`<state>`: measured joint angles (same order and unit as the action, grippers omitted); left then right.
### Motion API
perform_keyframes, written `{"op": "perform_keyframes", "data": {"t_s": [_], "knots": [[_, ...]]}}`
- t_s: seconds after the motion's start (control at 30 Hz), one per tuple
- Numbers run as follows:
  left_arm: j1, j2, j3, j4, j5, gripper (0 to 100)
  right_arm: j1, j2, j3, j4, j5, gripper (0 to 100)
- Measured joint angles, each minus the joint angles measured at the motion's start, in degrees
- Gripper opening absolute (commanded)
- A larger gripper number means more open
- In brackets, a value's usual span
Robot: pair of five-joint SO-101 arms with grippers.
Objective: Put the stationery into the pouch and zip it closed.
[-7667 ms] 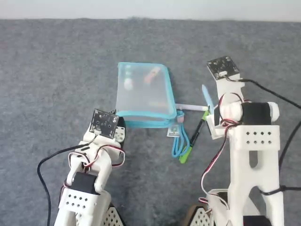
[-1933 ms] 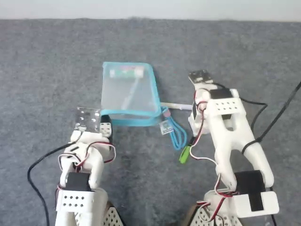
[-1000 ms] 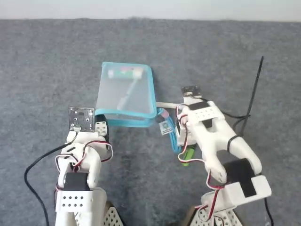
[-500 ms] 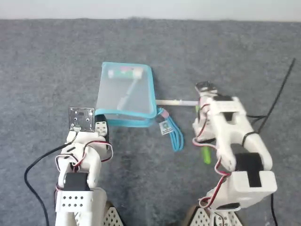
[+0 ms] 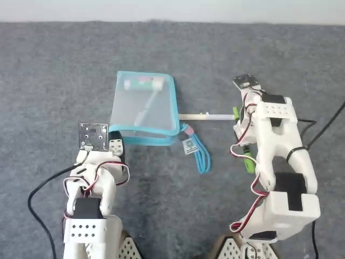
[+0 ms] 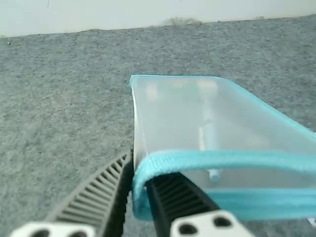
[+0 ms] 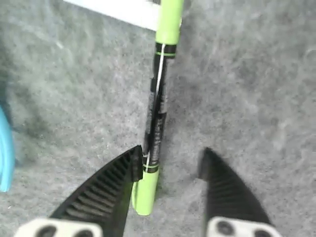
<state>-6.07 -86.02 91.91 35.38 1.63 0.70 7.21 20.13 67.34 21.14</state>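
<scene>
Open carpet lies far and left of the pouch (image 5: 144,108). To its right, a white stick (image 5: 202,116), blue cord (image 5: 202,159) and green pen (image 5: 248,162) clutter the gap.

marker (image 5: 248,163) mostly under arm, pouch (image 6: 197,113) contents blurry

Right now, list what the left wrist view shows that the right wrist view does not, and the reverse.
Left wrist view: the translucent pouch, its blue zip edge pinched in the shut left tool, pale items faintly visible inside, and a light wall beyond the carpet.

Right wrist view: the green and black pen lying flat, its far end meeting a white stick. The right tool is open over the pen, one finger beside its near green end. A bit of blue cord lies off to one side.

Both: the grey carpet.
</scene>
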Motion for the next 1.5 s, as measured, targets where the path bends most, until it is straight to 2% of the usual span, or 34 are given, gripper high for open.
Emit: {"op": "perform_keyframes", "data": {"t_s": [0.17, 0.37, 0.63, 0.83, 1.03, 1.27, 1.5], "knots": [[0.0, 0.0, 0.0, 0.0, 0.0, 1, -0.1, -4.0, 1.5, 0.0, 0.1, 19.3], [0.0, 0.0, 0.0, 0.0, 0.0, 1, -0.9, -12.7, 14.9, -3.3, 0.1, 19.0], [0.0, 0.0, 0.0, 0.0, 0.0, 1, -2.1, -14.2, 21.5, -7.6, 0.3, 18.4], [0.0, 0.0, 0.0, 0.0, 0.0, 1, -2.0, -11.3, 21.6, -10.3, 0.3, 3.3], [0.0, 0.0, 0.0, 0.0, 0.0, 1, 1.8, -9.9, 21.6, -11.1, 0.3, 0.8], [0.0, 0.0, 0.0, 0.0, 0.0, 1, 3.5, -22.5, 21.3, -1.0, 0.3, 0.8], [0.1, 0.0, 0.0, 0.0, 0.0, 1, -6.7, -43.3, 14.6, 17.0, -0.3, 0.8]]}}
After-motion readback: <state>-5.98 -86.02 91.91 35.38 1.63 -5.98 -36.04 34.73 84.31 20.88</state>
